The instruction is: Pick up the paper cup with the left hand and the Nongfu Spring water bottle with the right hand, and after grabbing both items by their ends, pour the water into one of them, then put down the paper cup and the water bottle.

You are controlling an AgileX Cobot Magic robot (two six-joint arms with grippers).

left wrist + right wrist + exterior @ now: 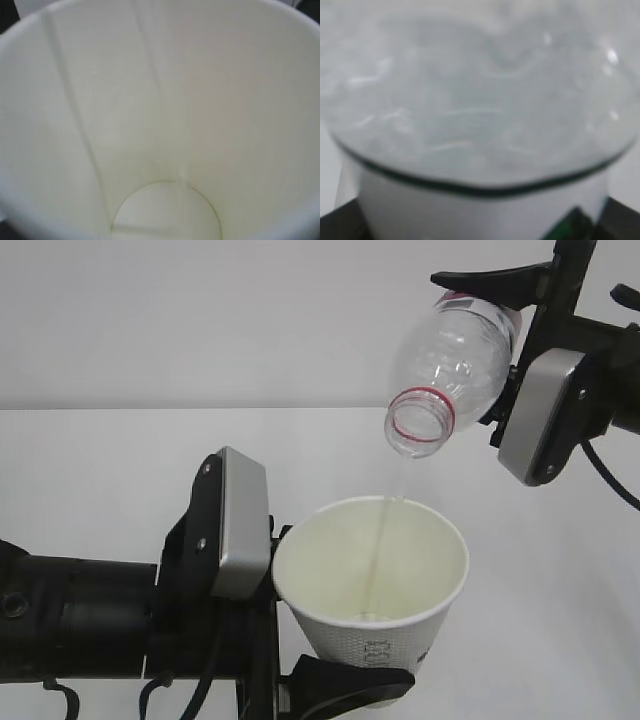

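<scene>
Water pouring from the tilted bottle into the held cup

The left end effector (335,685) is clamped on the paper cup (375,615) near its base, holding it upright above the table's (90,480) near edge; the right end effector (505,340) is clamped on the Nongfu Spring water bottle (450,365) by its body, up toward the far right corner, mouth tipped down-left over the cup. A thin stream of water (380,550) falls into the cream interior, barely wetting the bottom. The table is plain white, meeting a bare pale grey wall (200,320) behind
</scene>
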